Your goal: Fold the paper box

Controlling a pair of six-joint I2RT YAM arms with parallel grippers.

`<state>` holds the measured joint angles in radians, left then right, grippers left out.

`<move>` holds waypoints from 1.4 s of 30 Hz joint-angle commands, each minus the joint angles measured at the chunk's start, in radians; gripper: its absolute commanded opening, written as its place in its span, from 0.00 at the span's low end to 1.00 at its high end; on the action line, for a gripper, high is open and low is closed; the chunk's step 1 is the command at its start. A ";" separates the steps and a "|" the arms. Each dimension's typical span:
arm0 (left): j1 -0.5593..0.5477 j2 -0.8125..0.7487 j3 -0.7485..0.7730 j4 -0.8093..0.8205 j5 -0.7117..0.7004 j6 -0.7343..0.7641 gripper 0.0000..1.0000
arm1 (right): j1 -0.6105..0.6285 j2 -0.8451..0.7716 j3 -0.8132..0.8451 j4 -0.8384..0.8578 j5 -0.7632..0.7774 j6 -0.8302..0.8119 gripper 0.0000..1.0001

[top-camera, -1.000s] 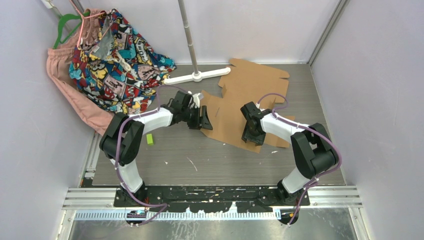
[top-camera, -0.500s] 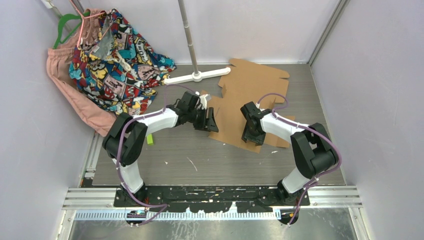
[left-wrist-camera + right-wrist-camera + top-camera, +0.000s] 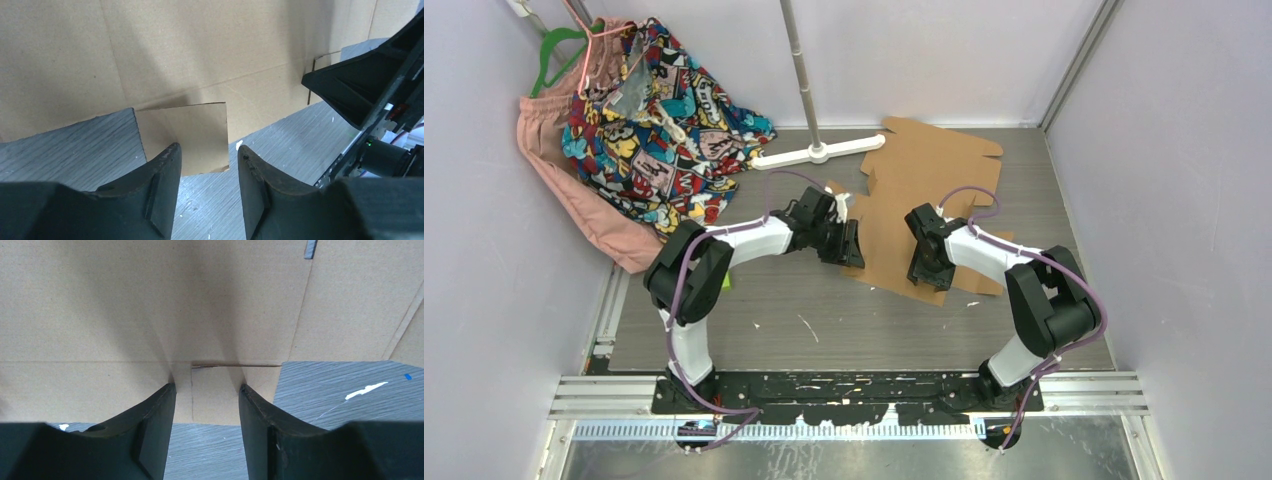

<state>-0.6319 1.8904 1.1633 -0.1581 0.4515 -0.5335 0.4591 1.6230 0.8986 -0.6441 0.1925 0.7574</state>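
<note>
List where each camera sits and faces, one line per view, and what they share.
Top external: above and behind the bases, looking down at the table; left arm and right arm show.
Left wrist: on the left arm, facing past the left fingers at a tab of the paper box.
Right wrist: on the right arm, facing past the right fingers at the box's near edge.
Shared: all three see the box.

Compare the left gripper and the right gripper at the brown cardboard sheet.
The left gripper sits at the left edge of the flat brown corrugated cardboard sheet; the right gripper sits at its near edge. The left gripper's tab has grey table on its left side; the right gripper's tab has cardboard along one side. Shared: both stand open, a small tab between the fingers, neither visibly clamped.
</note>
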 commanded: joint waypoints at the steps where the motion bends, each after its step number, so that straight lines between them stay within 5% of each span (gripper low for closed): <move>1: -0.026 0.025 0.040 -0.026 -0.055 0.037 0.44 | 0.043 0.117 -0.073 0.285 -0.179 0.049 0.54; 10: -0.072 0.059 0.090 -0.102 -0.178 0.089 0.38 | 0.044 0.113 -0.073 0.303 -0.179 0.053 0.54; 20: -0.131 0.097 0.105 -0.155 -0.316 0.131 0.58 | 0.044 0.119 -0.074 0.311 -0.179 0.053 0.53; 42: -0.163 0.121 0.117 -0.175 -0.359 0.147 0.61 | 0.044 0.115 -0.067 0.299 -0.179 0.051 0.53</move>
<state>-0.7925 1.9446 1.2911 -0.3099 0.1234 -0.4099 0.4591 1.6230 0.8967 -0.6411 0.1928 0.7574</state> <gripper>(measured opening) 0.606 0.542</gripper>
